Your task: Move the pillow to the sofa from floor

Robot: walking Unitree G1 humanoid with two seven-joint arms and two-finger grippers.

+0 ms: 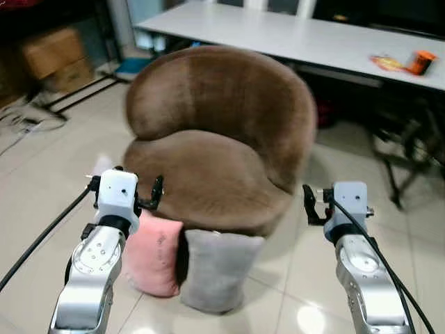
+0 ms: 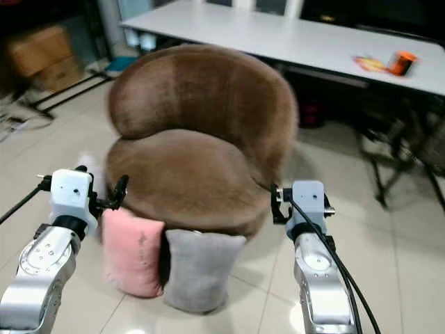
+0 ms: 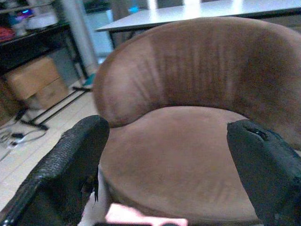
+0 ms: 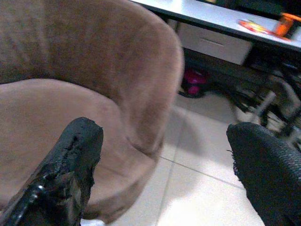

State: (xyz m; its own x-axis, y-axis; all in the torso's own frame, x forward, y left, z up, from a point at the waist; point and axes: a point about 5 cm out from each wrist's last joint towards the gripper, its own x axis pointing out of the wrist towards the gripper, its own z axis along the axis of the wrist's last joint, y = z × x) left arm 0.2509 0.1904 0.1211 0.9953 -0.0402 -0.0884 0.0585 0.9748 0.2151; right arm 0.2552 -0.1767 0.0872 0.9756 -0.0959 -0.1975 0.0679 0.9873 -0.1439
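A pink pillow (image 1: 154,255) and a grey pillow (image 1: 217,268) stand side by side on the tiled floor, leaning against the front of a round brown sofa chair (image 1: 208,174). My left gripper (image 1: 125,189) is raised just above the pink pillow, at the seat's front left edge, open and empty. My right gripper (image 1: 316,202) hangs open and empty beside the chair's right side. The left wrist view looks between its fingers (image 3: 75,165) onto the brown seat (image 3: 178,160), with a strip of pink pillow (image 3: 141,217) below. The right wrist view shows the chair's right flank (image 4: 94,94).
A long white table (image 1: 299,35) stands behind the chair, with an orange item (image 1: 421,61) on its right end. Cardboard boxes (image 1: 55,59) and cables lie at the back left. A dark stand's legs (image 1: 403,160) are at the right. Bare tiles surround the chair.
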